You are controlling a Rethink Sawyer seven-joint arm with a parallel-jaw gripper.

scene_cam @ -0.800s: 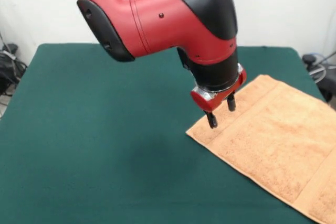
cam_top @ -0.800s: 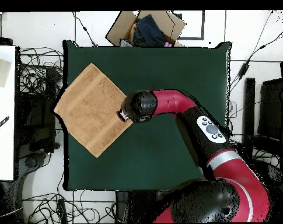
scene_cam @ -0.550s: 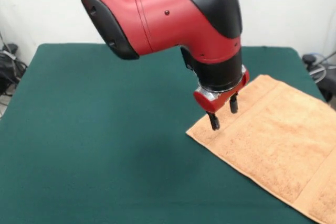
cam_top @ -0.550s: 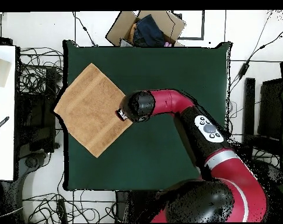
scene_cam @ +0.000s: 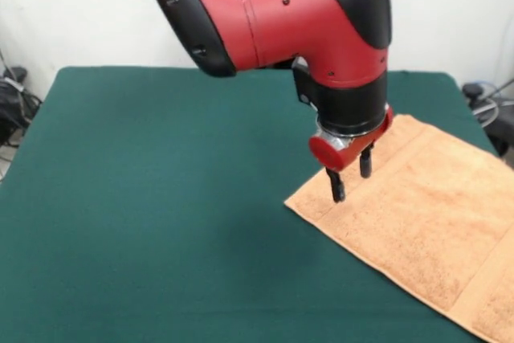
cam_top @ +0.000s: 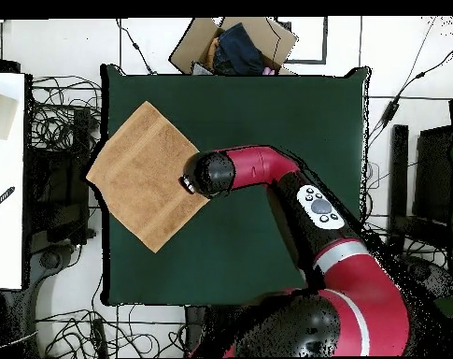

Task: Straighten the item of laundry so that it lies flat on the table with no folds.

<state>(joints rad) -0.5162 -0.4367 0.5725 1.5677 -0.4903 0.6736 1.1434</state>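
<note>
The item of laundry is a peach-orange terry towel spread flat at the right of the front view, turned like a diamond in the overhead view. Part of it hangs past the table's edge. The green table lies beneath it. My gripper hovers just above the towel's corner nearest the table's middle, open, with nothing between its two dark fingers. In the overhead view the gripper is mostly hidden by the arm's wrist.
A cardboard box with dark cloth stands beyond the table's top edge in the overhead view. Cables lie on the floor at the left. A white desk runs along the left edge.
The gripper has drifted further over the towel's corner, rightward in the front view and leftward in the overhead view. The towel has not moved.
</note>
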